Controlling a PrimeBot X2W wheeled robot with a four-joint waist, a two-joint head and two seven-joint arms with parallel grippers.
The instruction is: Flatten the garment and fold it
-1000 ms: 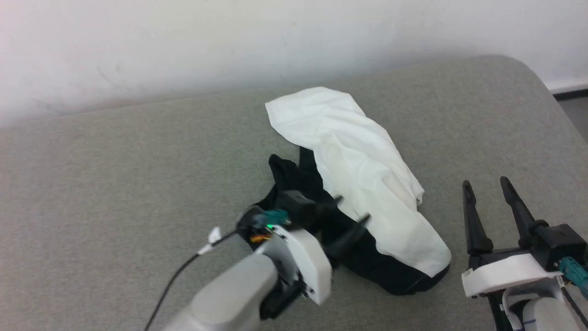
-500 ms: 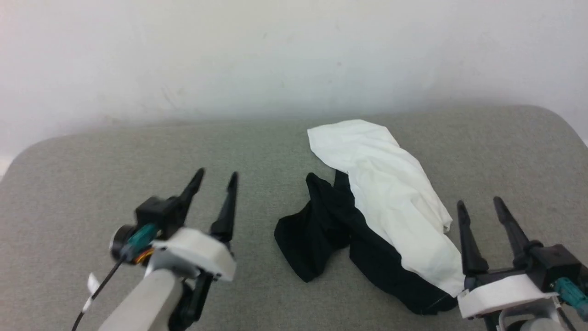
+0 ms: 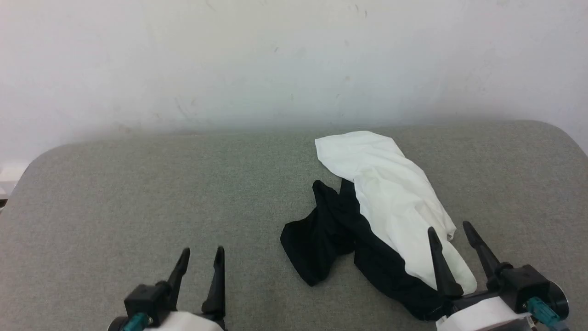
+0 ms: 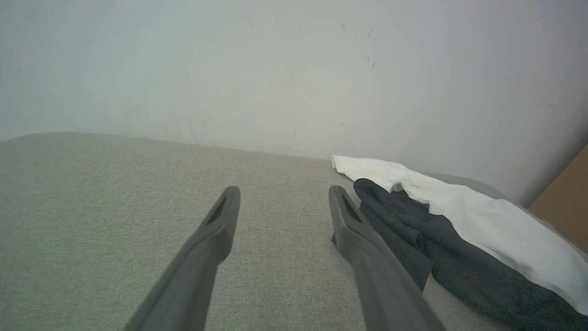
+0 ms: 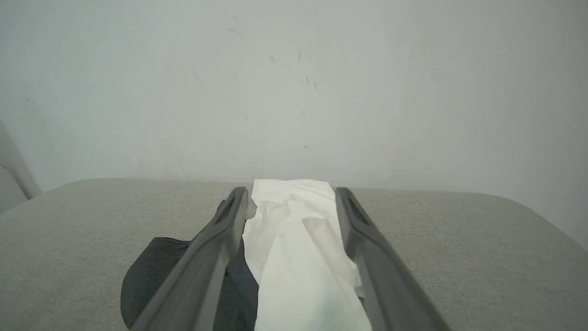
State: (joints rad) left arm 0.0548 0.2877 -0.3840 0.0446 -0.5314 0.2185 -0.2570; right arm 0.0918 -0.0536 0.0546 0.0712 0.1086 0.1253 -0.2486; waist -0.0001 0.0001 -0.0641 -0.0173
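Garment (image 3: 390, 202): 1 pc, crumpled in a long heap, white body on top w/ black sleeve fabric bunched along its left & near end, lying right of centre on grey fabric tabletop (image 3: 138, 193); left hand (image 3: 202, 250) wide open, empty, well apart; right hand (image 3: 449, 227) wide open, empty, tips by near end, contact unclear.

Head view's bottom edge cuts off left gripper (image 3: 202, 249) and right gripper (image 3: 449, 225) bodies. The garment (image 3: 390, 197) is bunched; its 2 sleeves cannot be told apart.
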